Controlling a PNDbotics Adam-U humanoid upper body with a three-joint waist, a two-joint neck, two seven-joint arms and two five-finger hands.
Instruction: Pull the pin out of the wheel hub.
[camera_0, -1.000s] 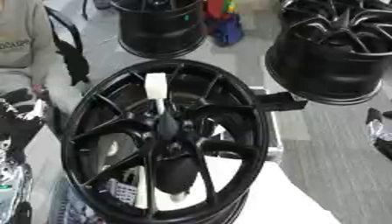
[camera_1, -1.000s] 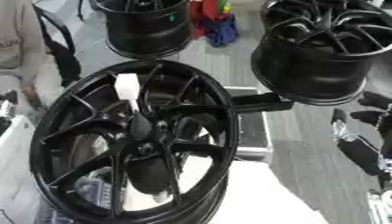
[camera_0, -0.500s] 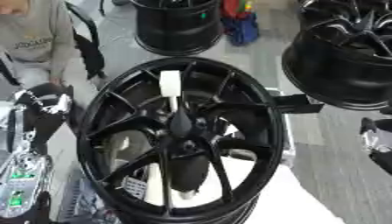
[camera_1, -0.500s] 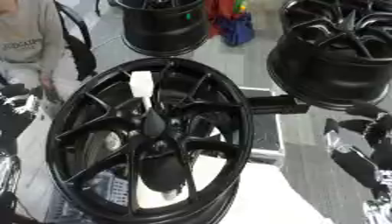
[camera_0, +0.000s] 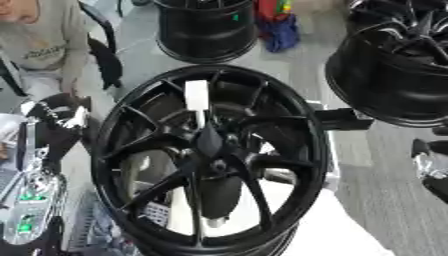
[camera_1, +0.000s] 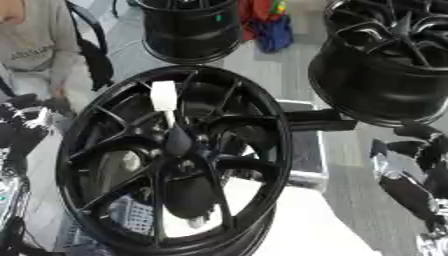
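A large black wheel hub (camera_0: 122, 150) lies flat in the middle, its spokes facing up. A pin with a white handle (camera_0: 196, 95) sticks up from the hub's centre (camera_0: 208, 142) on a thin shaft. My left hand (camera_0: 54, 114), black with silver parts, hangs just left of the rim, apart from the pin. My right hand (camera_1: 413, 146) is to the right of the wheel with its fingers spread and nothing in them. Neither hand touches the pin.
A second black wheel (camera_0: 208, 30) stands behind, and a third (camera_1: 385, 75) at the upper right. A black bracket (camera_0: 343, 120) juts from the wheel's right side. A person sits at the upper left (camera_0: 39, 47). Red and blue things (camera_0: 278, 25) lie at the back.
The whole picture has shifted, so the camera has moved. The pin stays in the hub's centre, and both hands remain beside the wheel.
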